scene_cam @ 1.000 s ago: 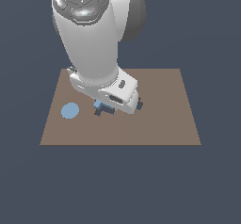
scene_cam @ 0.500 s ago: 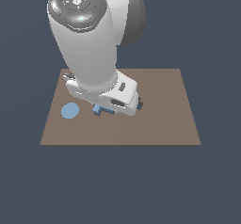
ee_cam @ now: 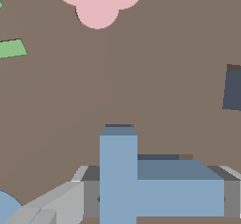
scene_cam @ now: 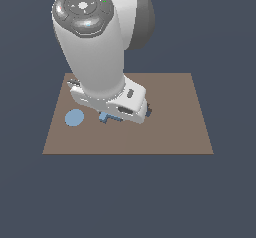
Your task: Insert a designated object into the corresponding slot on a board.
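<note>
The light-blue T block lies across the brown board, just above it, with the dark edge of its slot showing beside it. My gripper is shut on it, with one grey finger pressed against the flat outer side of its bar and the other against the end of its stem. In the exterior view only a corner of the T shows under the white hand, which hides the fingers. A dark straight-edged recess, not the T's slot, is cut off by the wrist frame's edge, so its full shape does not show.
A flat blue disc lies on the board on the exterior view's left, close to the T. A pink lobed shape and a green piece lie on the board in the wrist view. The arm hides the board's middle.
The hand has drifted slightly toward the exterior view's left, and the blue T has moved with it by a small amount.
</note>
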`<state>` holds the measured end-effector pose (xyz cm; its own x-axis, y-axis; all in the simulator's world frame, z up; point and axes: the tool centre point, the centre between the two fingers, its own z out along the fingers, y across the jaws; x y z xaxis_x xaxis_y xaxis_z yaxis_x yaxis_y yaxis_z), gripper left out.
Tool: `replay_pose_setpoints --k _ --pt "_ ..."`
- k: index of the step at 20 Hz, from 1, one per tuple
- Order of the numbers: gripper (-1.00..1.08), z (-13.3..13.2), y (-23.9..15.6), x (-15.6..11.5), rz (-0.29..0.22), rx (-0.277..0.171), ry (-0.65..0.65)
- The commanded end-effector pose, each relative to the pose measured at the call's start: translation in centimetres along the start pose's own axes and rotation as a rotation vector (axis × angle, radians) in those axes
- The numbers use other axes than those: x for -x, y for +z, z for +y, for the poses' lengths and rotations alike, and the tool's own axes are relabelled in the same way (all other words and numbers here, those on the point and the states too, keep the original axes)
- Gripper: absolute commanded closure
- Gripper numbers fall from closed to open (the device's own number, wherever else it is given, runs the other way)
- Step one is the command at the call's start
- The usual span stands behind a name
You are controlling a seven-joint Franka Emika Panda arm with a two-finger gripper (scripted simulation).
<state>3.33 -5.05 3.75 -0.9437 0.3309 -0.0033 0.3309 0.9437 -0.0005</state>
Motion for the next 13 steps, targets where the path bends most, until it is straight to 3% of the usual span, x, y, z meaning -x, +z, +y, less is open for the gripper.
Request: replay_pose_setpoints --k 1,3,4,13 --pt "1.08 0.02 0.51 -0.03 0.001 0.000 0.000" --pt "1.08 0.02 0.67 -0.03 0.001 0.000 0.000" --pt "-0.92 0.02 0.67 -0.03 0.001 0.000 0.000" --pt "-0.92 0.02 0.67 -0.03 0.001 0.000 0.000"
